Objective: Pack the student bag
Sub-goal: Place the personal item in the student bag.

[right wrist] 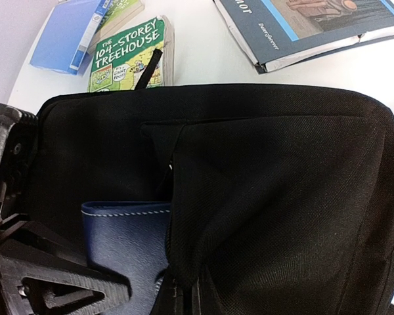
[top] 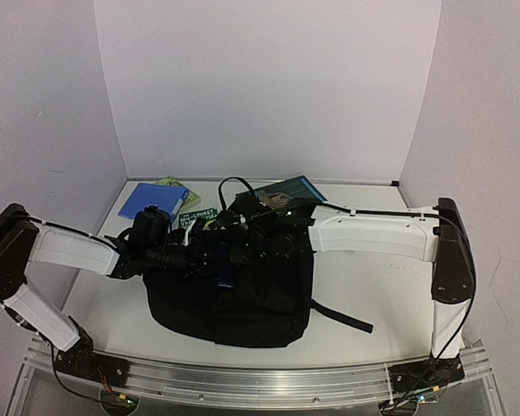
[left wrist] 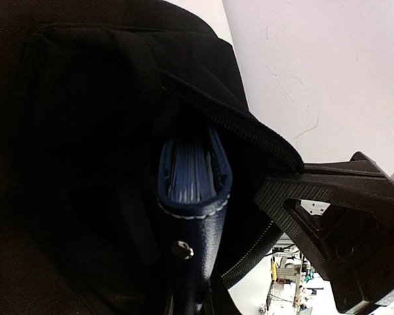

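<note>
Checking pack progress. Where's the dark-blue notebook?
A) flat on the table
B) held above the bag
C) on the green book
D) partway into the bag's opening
D: the notebook sits in the open zipper mouth of the bag, one end showing.

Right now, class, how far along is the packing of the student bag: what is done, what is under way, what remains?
Done: the student bag lies unzipped, top open. Under way: a dark-blue notebook sits partway in the opening, one end showing. Likely left: the Treehouse book, the blue folder and the dark-covered book lie on the table beyond the bag, not yet packed.
</note>
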Controlling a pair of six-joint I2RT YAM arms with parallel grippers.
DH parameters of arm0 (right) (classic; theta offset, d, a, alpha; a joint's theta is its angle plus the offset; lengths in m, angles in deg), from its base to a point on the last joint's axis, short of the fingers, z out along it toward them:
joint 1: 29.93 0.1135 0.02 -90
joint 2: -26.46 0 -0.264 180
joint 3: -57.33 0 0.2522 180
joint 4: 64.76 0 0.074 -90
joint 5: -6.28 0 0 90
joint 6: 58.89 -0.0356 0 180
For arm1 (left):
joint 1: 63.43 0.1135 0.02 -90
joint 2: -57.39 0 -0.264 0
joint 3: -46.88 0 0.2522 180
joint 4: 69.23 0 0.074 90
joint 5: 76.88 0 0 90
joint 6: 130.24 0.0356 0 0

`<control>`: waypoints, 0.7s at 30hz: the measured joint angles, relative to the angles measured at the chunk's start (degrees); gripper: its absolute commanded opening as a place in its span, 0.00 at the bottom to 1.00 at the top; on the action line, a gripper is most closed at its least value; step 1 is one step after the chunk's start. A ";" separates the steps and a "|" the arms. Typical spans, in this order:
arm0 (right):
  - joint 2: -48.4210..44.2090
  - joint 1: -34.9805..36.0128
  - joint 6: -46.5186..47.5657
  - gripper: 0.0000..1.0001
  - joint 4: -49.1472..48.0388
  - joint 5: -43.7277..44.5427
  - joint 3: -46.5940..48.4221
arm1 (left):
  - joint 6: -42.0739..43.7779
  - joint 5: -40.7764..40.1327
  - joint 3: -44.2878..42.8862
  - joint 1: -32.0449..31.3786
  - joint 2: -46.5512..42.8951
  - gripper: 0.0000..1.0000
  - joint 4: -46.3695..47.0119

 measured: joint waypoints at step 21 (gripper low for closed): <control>-2.69 -0.48 0.42 0.00 -4.18 -2.43 -3.57 | -2.10 -1.03 -8.66 -4.33 13.15 0.29 8.28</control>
